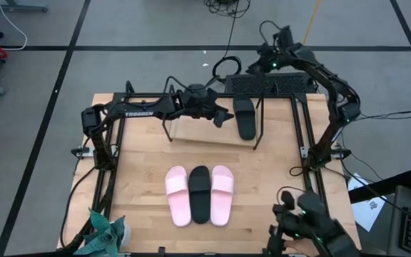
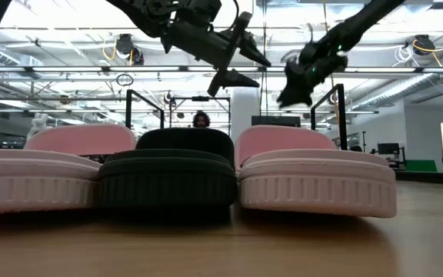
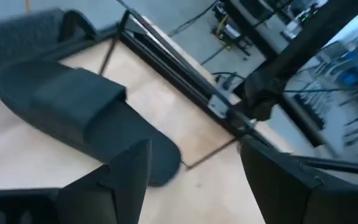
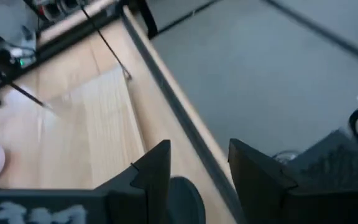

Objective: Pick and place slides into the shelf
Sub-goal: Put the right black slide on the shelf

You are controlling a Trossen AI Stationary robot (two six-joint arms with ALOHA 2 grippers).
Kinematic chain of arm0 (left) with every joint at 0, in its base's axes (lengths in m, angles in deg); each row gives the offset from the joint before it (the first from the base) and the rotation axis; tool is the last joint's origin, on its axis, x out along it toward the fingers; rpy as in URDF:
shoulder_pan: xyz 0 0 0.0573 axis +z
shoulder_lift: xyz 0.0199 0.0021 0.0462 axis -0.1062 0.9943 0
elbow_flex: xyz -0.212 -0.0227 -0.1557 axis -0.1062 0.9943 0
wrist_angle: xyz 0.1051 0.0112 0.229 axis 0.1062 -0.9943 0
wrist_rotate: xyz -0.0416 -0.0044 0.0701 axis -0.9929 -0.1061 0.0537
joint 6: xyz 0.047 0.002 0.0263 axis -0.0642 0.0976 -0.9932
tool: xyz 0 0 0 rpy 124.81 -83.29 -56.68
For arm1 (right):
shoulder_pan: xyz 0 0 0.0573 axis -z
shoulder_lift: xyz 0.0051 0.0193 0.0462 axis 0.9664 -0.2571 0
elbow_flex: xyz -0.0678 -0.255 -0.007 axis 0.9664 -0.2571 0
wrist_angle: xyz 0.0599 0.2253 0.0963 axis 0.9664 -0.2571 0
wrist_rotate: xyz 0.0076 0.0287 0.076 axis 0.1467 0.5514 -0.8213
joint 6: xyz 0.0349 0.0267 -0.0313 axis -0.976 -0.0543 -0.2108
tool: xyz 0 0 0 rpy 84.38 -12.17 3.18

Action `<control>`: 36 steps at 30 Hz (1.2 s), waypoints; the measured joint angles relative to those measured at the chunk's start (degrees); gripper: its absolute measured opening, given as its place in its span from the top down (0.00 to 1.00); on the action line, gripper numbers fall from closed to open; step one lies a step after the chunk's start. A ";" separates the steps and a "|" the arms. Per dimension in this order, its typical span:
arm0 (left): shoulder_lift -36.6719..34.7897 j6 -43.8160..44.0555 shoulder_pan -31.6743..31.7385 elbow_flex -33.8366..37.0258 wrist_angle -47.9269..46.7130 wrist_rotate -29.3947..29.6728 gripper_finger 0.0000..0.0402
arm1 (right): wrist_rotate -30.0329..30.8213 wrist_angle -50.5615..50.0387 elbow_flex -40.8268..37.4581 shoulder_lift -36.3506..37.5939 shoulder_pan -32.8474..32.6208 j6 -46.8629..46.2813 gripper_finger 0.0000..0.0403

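Black slide on shelf, right end. Left gripper just beside it, fingers spread, empty. Right gripper beyond table's far edge, fingers parted, empty. Slides likely light, soft foam; grab strap.

Two dark jointed arms, white "TROSSEN" lettering.

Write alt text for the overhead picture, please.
One black slide lies on the shelf at the table's far side, the left gripper open just beside it. Two pink slides flank another black one nearer the front.
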 joint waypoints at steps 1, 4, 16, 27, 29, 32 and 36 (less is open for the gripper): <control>0.00 -1.31 -0.02 0.00 -0.41 0.98 0.38 | 0.00 0.04 0.00 1.23 0.00 -0.02 0.62; 0.41 -5.12 -0.31 -0.01 -1.22 2.78 0.38 | 0.07 0.96 0.00 5.02 0.00 -0.65 0.62; 9.96 -20.92 -2.82 -4.41 4.19 5.20 0.38 | -0.02 2.60 0.00 15.52 -1.65 -4.52 0.62; 16.35 -32.70 -3.39 -15.33 -10.38 22.40 0.38 | -0.02 0.39 0.01 17.43 -5.32 -5.25 0.62; 16.26 -32.06 -3.30 -15.25 -9.83 24.04 0.38 | -0.01 0.38 0.01 17.41 -5.53 -5.20 0.62; 16.26 -31.70 -3.30 -15.23 -8.81 24.42 0.38 | 0.13 0.40 0.01 17.40 -5.67 -4.38 0.62; 17.05 -31.16 -3.36 -15.21 -8.09 24.02 0.38 | 0.20 0.40 0.00 17.39 -5.68 -4.24 0.62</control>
